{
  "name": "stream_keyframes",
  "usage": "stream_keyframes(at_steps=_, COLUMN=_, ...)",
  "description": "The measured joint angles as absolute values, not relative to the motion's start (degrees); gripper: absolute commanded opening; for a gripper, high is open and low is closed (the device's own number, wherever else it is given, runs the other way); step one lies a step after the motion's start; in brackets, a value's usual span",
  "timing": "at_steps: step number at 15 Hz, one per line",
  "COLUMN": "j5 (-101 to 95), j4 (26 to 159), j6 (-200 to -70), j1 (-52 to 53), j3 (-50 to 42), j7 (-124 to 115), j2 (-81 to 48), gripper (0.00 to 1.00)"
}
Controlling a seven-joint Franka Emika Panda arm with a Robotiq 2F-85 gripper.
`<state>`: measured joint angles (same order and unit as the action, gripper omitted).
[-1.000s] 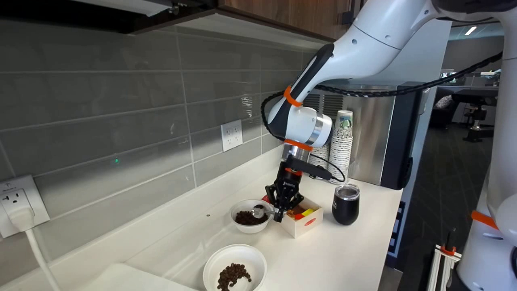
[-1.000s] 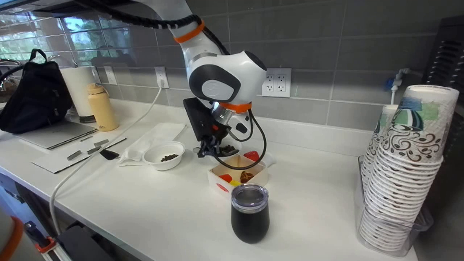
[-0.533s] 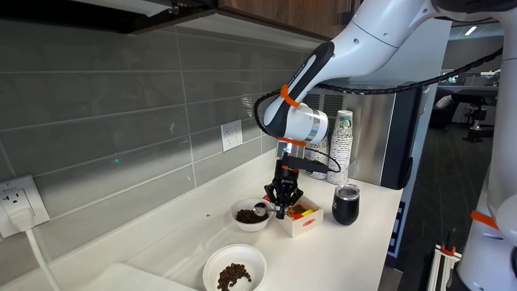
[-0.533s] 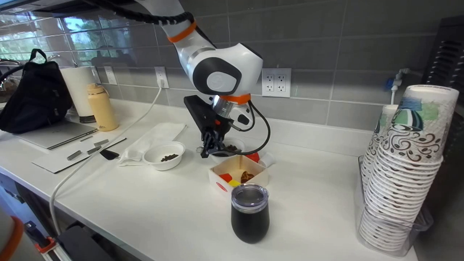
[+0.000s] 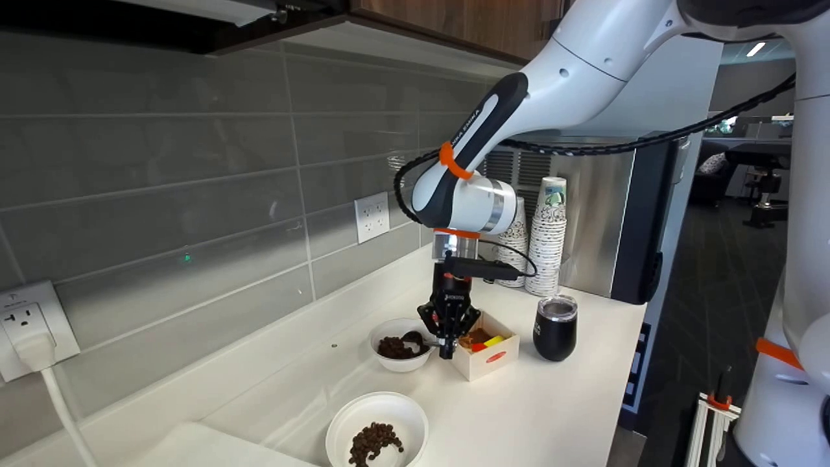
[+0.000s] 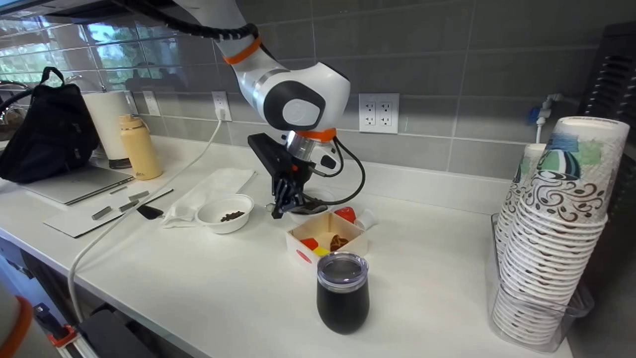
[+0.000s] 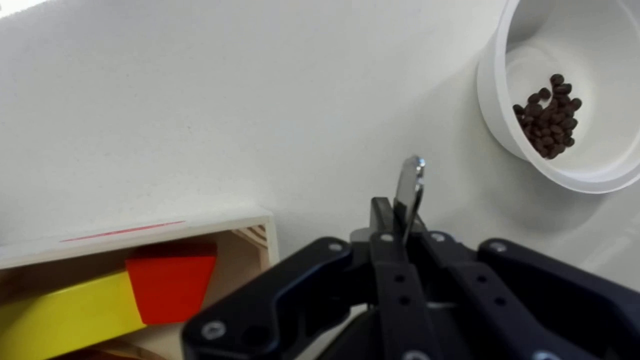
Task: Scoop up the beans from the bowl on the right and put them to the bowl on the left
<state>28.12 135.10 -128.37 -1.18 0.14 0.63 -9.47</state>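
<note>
My gripper (image 5: 446, 349) is shut on the handle of a metal spoon (image 7: 411, 185), whose end sticks out between the fingertips in the wrist view. The spoon's head (image 5: 412, 336) is inside the right bowl (image 5: 400, 365), a white bowl holding dark beans (image 5: 392, 348). The head looks dark; I cannot tell whether beans lie on it. In an exterior view, the gripper (image 6: 283, 211) partly hides the right bowl (image 6: 323, 195). The left bowl (image 5: 418, 415), white with a smaller heap of beans (image 5: 373, 443), also shows in the wrist view (image 7: 492, 100).
A wooden box (image 5: 476, 371) with red and yellow toy pieces stands right beside the gripper. A black tumbler (image 5: 555, 329) and stacked paper cups (image 5: 548, 246) stand farther along. A white cloth (image 6: 213, 189) lies beyond the left bowl, and the tiled wall (image 5: 246, 259) runs behind.
My gripper has turned more upright and the wrist has shifted a little toward the left bowl. The spoon's head stays in the right bowl but has tilted, looking darker and less shiny.
</note>
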Motion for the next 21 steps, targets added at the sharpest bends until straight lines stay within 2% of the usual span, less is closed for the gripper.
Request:
stream_keyframes(at_steps=7, j5=30.0, j4=134.6, j6=-127.8, j1=-1.3, j3=0.5, j7=1.8, j2=-9.9, gripper=0.01)
stream_keyframes(at_steps=21, j5=49.6, j4=134.5, j6=-122.3, j1=-3.2, j3=0.6, j7=12.3, j2=-12.6, gripper=0.01)
